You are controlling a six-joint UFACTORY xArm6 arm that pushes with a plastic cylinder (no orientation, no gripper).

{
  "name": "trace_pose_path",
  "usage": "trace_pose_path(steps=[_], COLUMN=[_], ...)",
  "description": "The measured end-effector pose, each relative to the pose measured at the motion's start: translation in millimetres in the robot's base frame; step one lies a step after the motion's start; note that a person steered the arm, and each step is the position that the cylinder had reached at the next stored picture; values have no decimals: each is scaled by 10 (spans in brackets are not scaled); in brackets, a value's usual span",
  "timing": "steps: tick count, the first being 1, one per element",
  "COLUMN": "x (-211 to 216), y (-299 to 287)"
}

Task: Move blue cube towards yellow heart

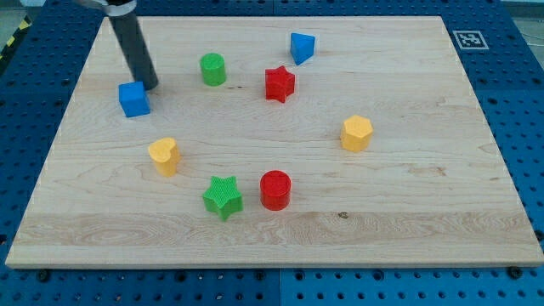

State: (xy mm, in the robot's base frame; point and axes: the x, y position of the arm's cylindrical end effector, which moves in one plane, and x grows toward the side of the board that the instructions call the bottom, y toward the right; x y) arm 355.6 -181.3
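The blue cube (pixel 133 99) sits on the wooden board near the view's upper left. The yellow heart (pixel 163 155) lies below it and a little to the right. My tip (pixel 150 86) is at the cube's upper right corner, touching it or very close to it. The dark rod rises from there toward the view's top left.
A green cylinder (pixel 212 69), a red star (pixel 279 83) and a second blue block (pixel 301 47) lie along the top. A yellow hexagonal block (pixel 357 133) is at the right. A green star (pixel 223 197) and a red cylinder (pixel 275 189) lie at the bottom middle.
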Motion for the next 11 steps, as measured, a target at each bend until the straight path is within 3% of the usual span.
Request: trace_pose_path(steps=[2, 4, 5, 7, 9, 11], x=[-205, -797, -709, -35, 105, 302], y=[-74, -742, -1002, -1090, -1033, -291])
